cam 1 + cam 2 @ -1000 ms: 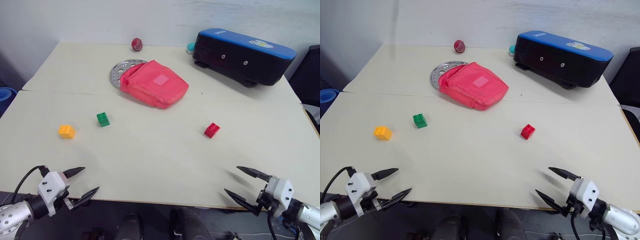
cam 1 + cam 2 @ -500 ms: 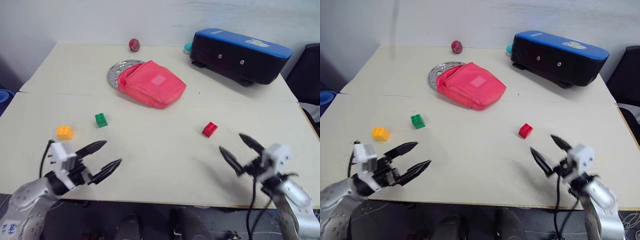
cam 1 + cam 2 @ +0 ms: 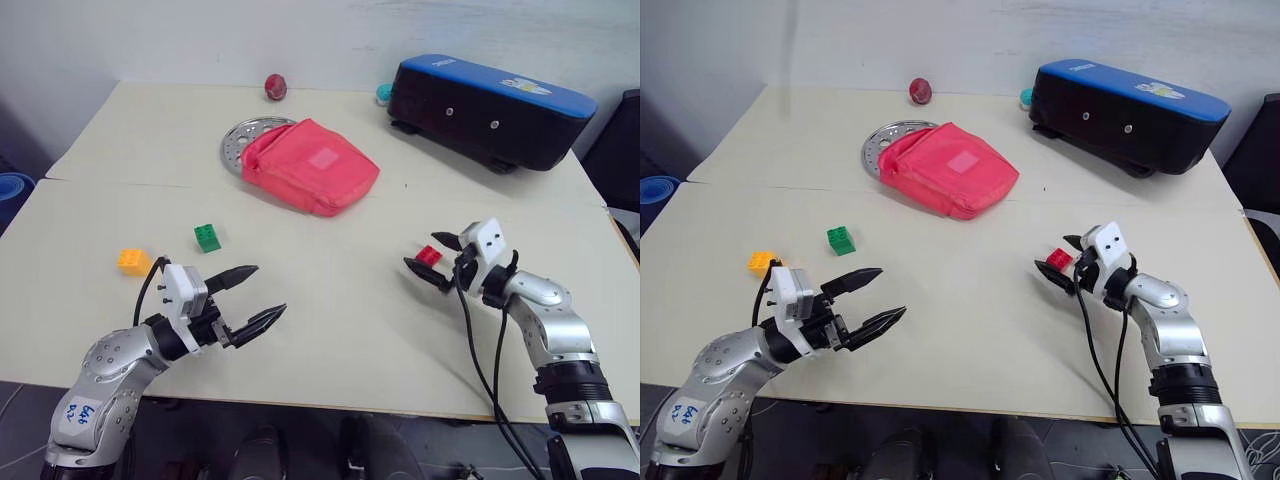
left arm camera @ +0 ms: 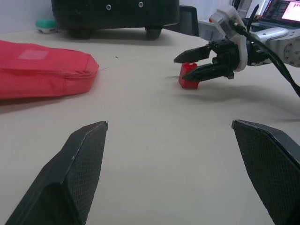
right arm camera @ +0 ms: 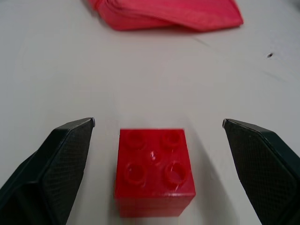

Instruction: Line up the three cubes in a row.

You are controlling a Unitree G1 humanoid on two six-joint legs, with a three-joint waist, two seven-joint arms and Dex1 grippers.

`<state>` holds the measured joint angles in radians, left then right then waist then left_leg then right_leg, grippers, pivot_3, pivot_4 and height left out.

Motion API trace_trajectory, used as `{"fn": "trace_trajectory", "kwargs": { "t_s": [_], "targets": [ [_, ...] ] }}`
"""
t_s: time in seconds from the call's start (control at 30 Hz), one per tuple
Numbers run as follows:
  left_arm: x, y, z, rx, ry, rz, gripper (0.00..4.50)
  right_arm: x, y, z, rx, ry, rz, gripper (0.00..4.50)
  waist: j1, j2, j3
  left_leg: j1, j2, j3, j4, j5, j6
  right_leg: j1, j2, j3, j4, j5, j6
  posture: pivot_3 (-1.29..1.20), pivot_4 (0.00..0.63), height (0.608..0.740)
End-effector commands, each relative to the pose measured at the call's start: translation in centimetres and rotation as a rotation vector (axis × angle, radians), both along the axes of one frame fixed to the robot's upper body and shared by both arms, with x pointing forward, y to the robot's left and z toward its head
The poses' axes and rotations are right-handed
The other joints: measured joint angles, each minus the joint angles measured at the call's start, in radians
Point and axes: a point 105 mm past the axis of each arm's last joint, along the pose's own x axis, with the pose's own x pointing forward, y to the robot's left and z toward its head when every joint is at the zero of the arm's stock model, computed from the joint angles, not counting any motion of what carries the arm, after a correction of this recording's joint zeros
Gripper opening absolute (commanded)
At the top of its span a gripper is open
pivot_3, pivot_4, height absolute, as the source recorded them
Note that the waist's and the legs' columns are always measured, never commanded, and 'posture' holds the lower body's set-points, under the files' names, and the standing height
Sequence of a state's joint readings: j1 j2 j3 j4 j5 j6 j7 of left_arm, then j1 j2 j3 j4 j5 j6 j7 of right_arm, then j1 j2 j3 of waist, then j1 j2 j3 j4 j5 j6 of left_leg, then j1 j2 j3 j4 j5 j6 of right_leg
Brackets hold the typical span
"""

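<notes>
The red cube sits on the table right of centre, studs up, untouched. My right gripper is open, one finger on each side of it; the right wrist view shows the red cube in the gap between the fingers with space on both sides. The green cube and the orange-yellow cube lie on the left half. My left gripper hovers open and empty over the near left table, right of the orange-yellow cube, pointing toward the red cube.
A red pouch lies at mid-table, partly over a round metal plate. A black case with a blue top stands at the back right, with a small teal object beside it. A dark red ball rests at the far edge.
Both arms came up from the near edge onto the table. The right gripper advanced until its fingers flank the red cube. The left gripper moved rightward and forward. The cubes stayed put.
</notes>
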<state>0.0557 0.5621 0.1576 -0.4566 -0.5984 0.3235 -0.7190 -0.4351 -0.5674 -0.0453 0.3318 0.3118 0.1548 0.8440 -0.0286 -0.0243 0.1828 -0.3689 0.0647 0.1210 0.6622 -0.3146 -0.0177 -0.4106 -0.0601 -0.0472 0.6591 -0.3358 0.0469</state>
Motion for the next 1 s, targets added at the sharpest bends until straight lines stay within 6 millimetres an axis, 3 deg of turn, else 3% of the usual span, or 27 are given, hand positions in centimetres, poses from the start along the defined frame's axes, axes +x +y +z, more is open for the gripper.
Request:
{"fn": "trace_trajectory", "kwargs": {
  "t_s": [0.03, 0.17, 0.27, 0.33, 0.43, 0.6, 0.73, 1.0],
  "targets": [
    [-0.5, -0.2, 0.5, 0.016, -0.032, -0.018, 4.50, 0.4, -0.6, 1.1, -0.018, -0.039, 0.004, 3.89, -0.001, 0.000, 0.000, 0.000, 0.000, 0.000, 0.000, 0.000, 0.000, 0.000, 0.000, 0.000, 0.000, 0.000, 0.000, 0.00, 0.150, 0.740],
    [-0.5, -0.1, 0.5, 0.023, -0.032, -0.012, 4.50, 0.6, -0.8, 1.0, 0.001, -0.041, 0.001, 2.56, -0.004, 0.000, 0.000, 0.000, 0.000, 0.000, 0.000, 0.000, 0.000, 0.000, 0.000, 0.000, 0.001, 0.000, 0.000, 0.00, 0.150, 0.740],
    [-0.5, 0.2, 0.6, 0.027, -0.031, -0.006, 4.50, -0.3, 0.1, 2.0, 0.034, -0.092, 0.106, 1.54, -0.002, 0.000, 0.000, 0.000, 0.000, 0.000, 0.000, 0.000, 0.000, 0.000, 0.000, 0.000, 0.000, 0.000, 0.000, 0.00, 0.150, 0.740],
    [-0.6, 0.5, 0.3, 0.039, -0.021, -0.006, 4.50, -2.3, 1.9, 3.2, 0.028, -0.146, 0.298, 1.51, -0.001, 0.000, 0.000, 0.000, 0.000, 0.000, 0.000, 0.000, 0.000, 0.000, 0.000, 0.000, 0.000, 0.000, 0.000, 0.00, 0.150, 0.740],
    [-0.9, 0.9, -0.5, 0.080, 0.002, -0.031, 4.50, -6.1, 5.6, 2.3, -0.096, -0.066, 0.610, 1.51, -0.002, 0.001, 0.000, 0.000, 0.001, 0.000, -0.001, 0.000, 0.000, 0.000, 0.000, 0.000, 0.000, 0.000, 0.000, 0.00, 0.150, 0.740],
    [-0.9, 1.3, -1.1, 0.110, 0.016, -0.050, 4.50, -8.8, 9.5, 0.3, -0.171, 0.009, 0.717, 1.51, -0.001, 0.000, 0.000, 0.001, 0.001, -0.001, -0.001, -0.001, 0.001, 0.000, 0.000, -0.001, 0.000, 0.000, 0.000, 0.00, 0.150, 0.740],
    [-1.3, 1.0, -0.9, 0.093, 0.018, -0.072, 4.50, -9.5, 10.0, -2.0, -0.209, 0.035, 0.690, 1.51, 0.003, 0.000, 0.000, 0.000, 0.000, -0.001, -0.001, -0.001, 0.001, 0.000, -0.001, -0.001, 0.000, 0.000, 0.000, 0.00, 0.150, 0.740],
    [-4.0, -0.1, -1.7, 0.187, 0.034, -0.286, 4.50, -9.7, 8.7, -3.0, -0.231, 0.054, 0.705, 1.51, 0.000, 0.000, 0.000, 0.001, 0.000, -0.001, 0.000, -0.001, 0.001, 0.001, -0.001, -0.001, -0.001, 0.000, 0.000, 0.00, 0.150, 0.740]
  ]
}}
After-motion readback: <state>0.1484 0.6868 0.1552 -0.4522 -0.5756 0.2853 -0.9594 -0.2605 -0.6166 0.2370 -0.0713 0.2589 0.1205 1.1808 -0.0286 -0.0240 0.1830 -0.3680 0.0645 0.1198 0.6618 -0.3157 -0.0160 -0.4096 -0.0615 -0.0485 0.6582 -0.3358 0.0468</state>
